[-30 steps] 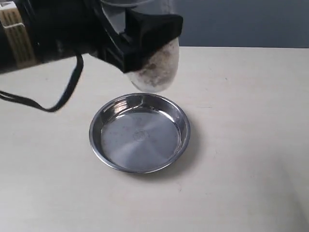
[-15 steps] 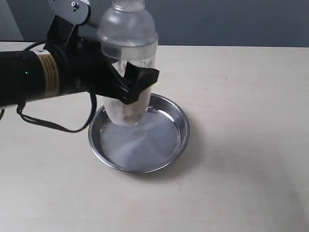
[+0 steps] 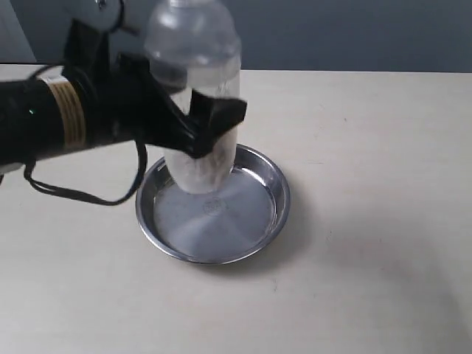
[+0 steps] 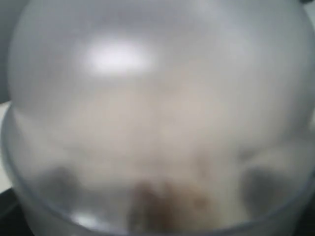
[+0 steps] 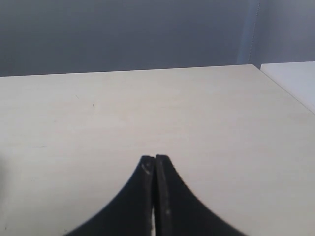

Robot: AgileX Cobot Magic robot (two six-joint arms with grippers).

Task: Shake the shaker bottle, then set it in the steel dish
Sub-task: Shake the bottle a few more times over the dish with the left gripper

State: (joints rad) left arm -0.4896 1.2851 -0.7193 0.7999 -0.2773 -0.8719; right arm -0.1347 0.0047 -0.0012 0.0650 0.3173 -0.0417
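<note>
Shaker [image 3: 193, 51]: near upright, clamped mid-body by the left claw [image 3: 199, 122]. Brownish residue inside. Its base hangs well above the dish [image 3: 274, 193], not touching it. Dish stands on the counter [image 3: 369, 147], well in from the far edge. Right claw [image 5: 155, 167]: closed, holding nothing, over the counter.

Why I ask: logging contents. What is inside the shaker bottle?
Brownish bits lie low inside the frosted shaker bottle. The left tool covers its middle and frosting blurs the rest, so the amount cannot be judged.
</note>
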